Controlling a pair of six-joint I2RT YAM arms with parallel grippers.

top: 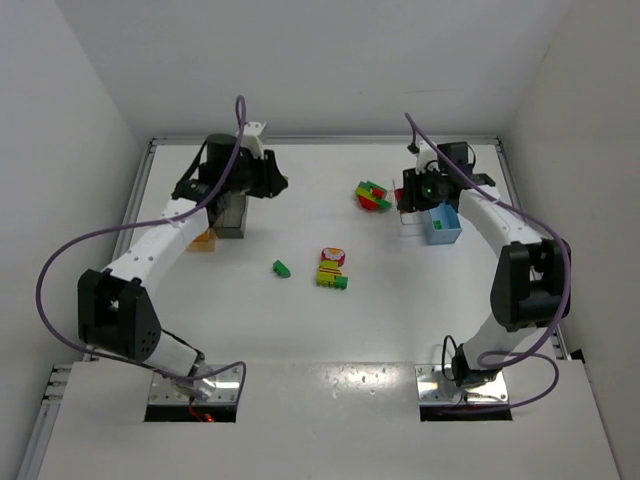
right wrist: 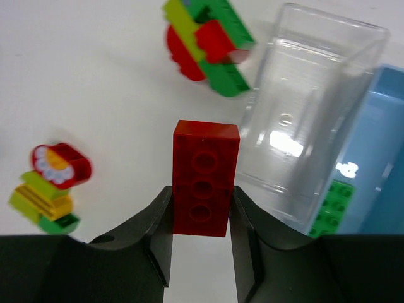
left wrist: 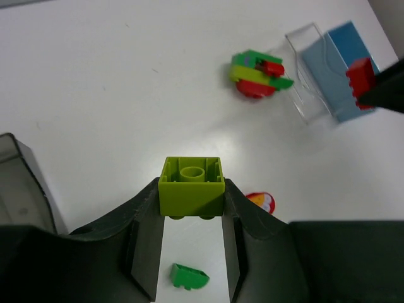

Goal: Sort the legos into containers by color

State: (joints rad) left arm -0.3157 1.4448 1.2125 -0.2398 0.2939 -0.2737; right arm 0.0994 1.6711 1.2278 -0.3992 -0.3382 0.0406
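currently mid-carry: left claw point(left wrist: 191, 211) grasps a lime brick point(left wrist: 191, 187), right claw point(right wrist: 201, 218) a red brick point(right wrist: 203, 183); next, probably lower red into the clear bin point(right wrist: 328, 19).

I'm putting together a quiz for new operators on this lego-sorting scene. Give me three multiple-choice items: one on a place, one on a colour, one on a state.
1. Which bin stands next to the light blue bin?
A) the orange bin
B) the clear bin
C) the dark grey bin

2. What colour is the brick in the right gripper?
A) red
B) yellow
C) green

3. How is the left gripper?
A) open and empty
B) shut on a lime-green brick
C) shut on nothing

Answers:
1 B: the right wrist view shows the clear bin alongside the blue one.
2 A: the red brick sits between its fingers.
3 B: the lime-green brick is clamped between its fingers.
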